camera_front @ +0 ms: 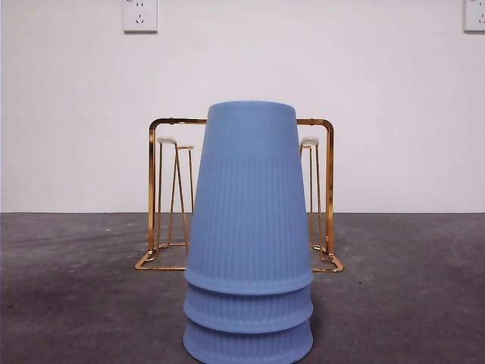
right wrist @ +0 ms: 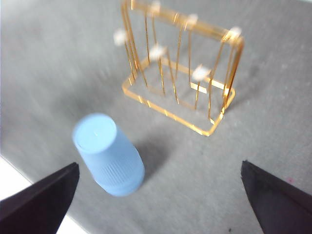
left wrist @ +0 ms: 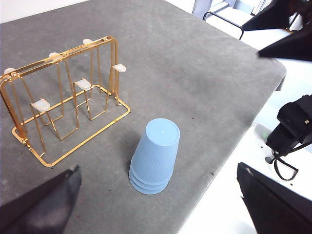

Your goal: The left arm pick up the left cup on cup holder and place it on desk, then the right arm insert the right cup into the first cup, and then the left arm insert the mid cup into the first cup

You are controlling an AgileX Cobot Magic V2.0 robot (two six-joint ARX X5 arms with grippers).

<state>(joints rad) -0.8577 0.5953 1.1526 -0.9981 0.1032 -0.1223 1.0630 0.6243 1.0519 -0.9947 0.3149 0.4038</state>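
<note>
Three blue ribbed cups sit nested upside down as one stack (camera_front: 248, 243) on the dark grey desk (camera_front: 83, 288), in front of the gold wire cup holder (camera_front: 163, 189). The holder's pegs carry no cups. The left wrist view shows the stack (left wrist: 155, 156) and the holder (left wrist: 63, 105) from high above, and my left gripper (left wrist: 161, 204) is open and empty. The right wrist view, blurred, shows the stack (right wrist: 108, 155) and the holder (right wrist: 183, 68), and my right gripper (right wrist: 161, 195) is open and empty, high above the desk. Neither arm shows in the front view.
The desk's edge (left wrist: 234, 146) runs close beside the stack, with white floor and black gear (left wrist: 292, 126) beyond it. The other arm's black jaws (left wrist: 285, 29) show at a far corner of the left wrist view. A white wall with sockets (camera_front: 140, 15) stands behind.
</note>
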